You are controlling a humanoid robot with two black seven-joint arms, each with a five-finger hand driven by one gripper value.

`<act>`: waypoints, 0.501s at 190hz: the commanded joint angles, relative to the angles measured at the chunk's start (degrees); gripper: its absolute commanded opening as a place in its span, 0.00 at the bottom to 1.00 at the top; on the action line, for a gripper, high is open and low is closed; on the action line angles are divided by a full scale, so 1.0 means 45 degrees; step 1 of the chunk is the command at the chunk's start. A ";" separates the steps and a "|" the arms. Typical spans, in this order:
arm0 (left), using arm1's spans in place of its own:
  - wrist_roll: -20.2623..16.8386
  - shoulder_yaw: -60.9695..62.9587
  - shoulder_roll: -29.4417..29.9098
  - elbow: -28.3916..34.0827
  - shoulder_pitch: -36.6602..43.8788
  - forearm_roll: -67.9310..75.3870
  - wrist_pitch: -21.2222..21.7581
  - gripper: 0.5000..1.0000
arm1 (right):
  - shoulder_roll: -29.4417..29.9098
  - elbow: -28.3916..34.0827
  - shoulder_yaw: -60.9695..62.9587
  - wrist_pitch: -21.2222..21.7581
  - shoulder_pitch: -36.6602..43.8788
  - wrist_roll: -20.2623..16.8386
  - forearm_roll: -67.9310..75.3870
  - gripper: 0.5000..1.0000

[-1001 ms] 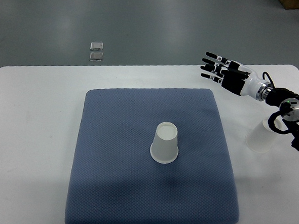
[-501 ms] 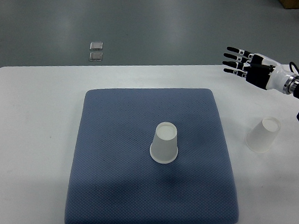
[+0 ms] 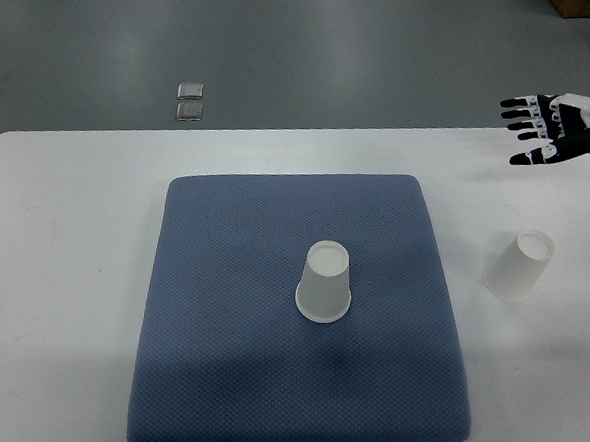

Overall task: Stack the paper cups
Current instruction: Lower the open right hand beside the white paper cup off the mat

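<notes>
Retreating over the last second, the right hand (image 3: pixel 559 125) has slid from above the table's far right area to the picture's upper right edge, past the table's (image 3: pixel 65 217) far corner, and its forearm no longer hides anything below it. Its fingers (image 3: pixel 522 115) are spread flat and hold nothing. With the arm gone from that side, the loose paper cup (image 3: pixel 521 265) is in full view: it stands upside down on the bare white tabletop, just off the right edge of the blue mat (image 3: pixel 225 377), well apart from the hand. Farther in, the second paper cup (image 3: pixel 325 282) sits inverted near the middle of the mat, unmoved across the 3 frames. The 2 cups are clearly separate, so nothing is stacked yet. My reading is that the pull-back leaves the task at its start, and the hand would have to come back down toward the off-mat cup before any lifting onto the centre one. No left arm shows anywhere
</notes>
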 commanded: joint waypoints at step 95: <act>-0.0016 0.0000 0.0000 0.0001 0.0002 0.0000 0.0000 1.00 | -0.2474 0.3186 -0.4192 -0.0905 0.0159 0.3318 -0.4824 0.84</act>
